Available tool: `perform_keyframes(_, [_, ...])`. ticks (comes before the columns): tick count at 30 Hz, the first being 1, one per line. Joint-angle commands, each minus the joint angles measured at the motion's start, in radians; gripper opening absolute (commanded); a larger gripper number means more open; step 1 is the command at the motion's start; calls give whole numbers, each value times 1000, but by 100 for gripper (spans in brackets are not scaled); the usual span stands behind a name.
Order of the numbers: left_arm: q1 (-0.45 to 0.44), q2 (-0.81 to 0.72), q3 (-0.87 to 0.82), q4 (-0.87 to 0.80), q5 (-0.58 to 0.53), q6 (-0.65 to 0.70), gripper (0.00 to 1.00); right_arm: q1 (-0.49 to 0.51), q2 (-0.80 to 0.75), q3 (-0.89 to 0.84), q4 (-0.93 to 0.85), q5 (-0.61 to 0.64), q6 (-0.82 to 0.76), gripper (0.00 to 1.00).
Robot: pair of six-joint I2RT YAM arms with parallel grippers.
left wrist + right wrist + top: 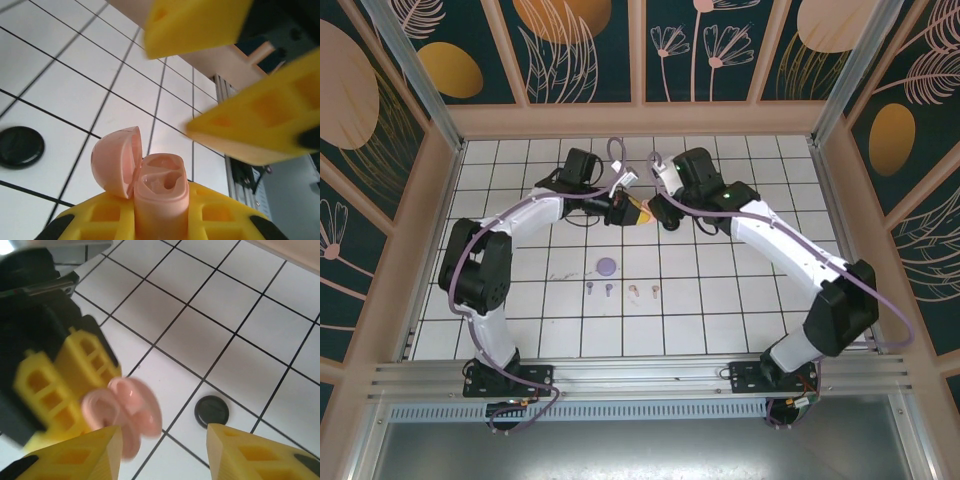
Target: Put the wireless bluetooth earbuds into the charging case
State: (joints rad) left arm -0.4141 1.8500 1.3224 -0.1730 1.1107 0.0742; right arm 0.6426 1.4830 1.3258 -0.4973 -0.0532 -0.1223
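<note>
My left gripper [632,211] is shut on the pink charging case [161,192], held above the tiles at the back. Its lid [115,160] is swung open to the left and both sockets are empty. My right gripper [660,212] stands open right next to it, its fingers [95,452] on either side of the gap just short of the pink case [127,407]. On the tiles nearer the front lie two purple earbuds [589,288] and two pink earbuds [633,291] in a row. The black earbuds are hidden.
A round purple case [607,266] lies shut just behind the row of earbuds. A black case [211,411] lies shut on the tiles below the grippers, the black case [20,146] right of the pink one. Wooden walls ring the tiled floor.
</note>
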Motion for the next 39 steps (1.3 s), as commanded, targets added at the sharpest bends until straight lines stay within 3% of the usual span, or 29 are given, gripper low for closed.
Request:
perform_keyframes(1, [27, -77, -50, 278, -48, -164, 0, 15, -130, -83, 1, -37, 115, 49])
perform_keyframes(9, [76, -203, -213, 583, -241, -327, 0, 113, -194, -276, 50, -29, 395, 49])
perform_keyframes(21, [111, -403, -417, 766, -584, -397, 0, 345, 130, -255, 35, 147, 624, 49])
perform_keyframes(29, [140, -435, -438, 781, -663, -427, 0, 397, 292, -155, -36, 188, 629, 49])
perform_keyframes(39, [159, -446, -469, 830, -673, -463, 0, 399, 380, -100, -59, 179, 612, 46])
